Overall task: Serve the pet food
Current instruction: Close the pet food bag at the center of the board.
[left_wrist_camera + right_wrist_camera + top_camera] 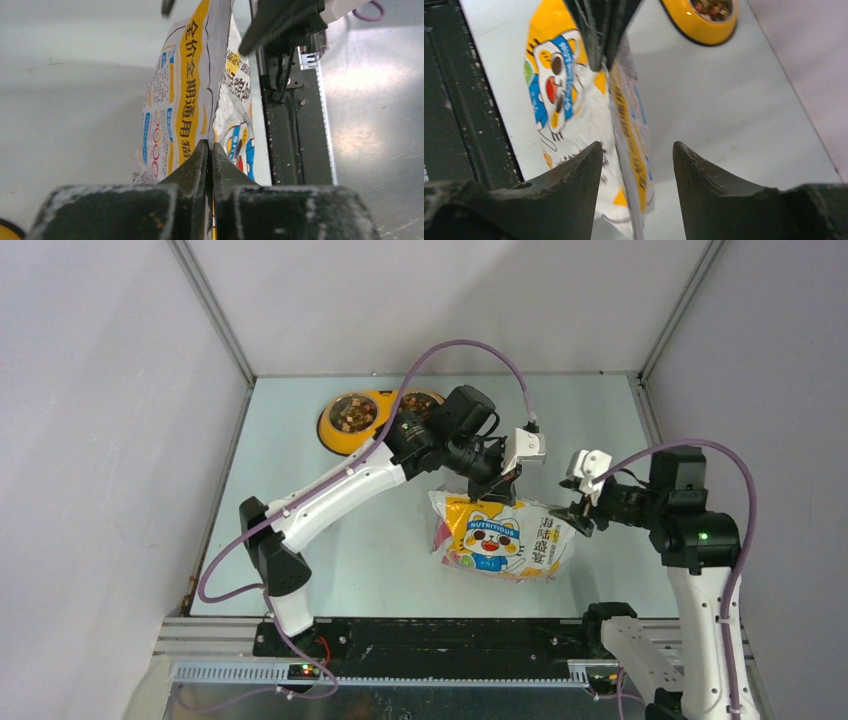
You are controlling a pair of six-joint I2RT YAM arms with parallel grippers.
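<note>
While left fingers (192,165) pinch bag (500,535) by top edge at bench (333,581) centre, right fingers (579,170) stand spread astride its three-o'clock edge. Pet food (352,413) lies in feeder (335,443), eleven o'clock. Likely step: gripping bag with both hands. Next: close right fingers on edge.

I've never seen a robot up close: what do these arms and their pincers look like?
The left arm and right arm have white shells, black joints and looping purple cables. Left gripper and right gripper have black pointed fingers.

yellow feeder (338,443) on pale table (380,565)
</note>
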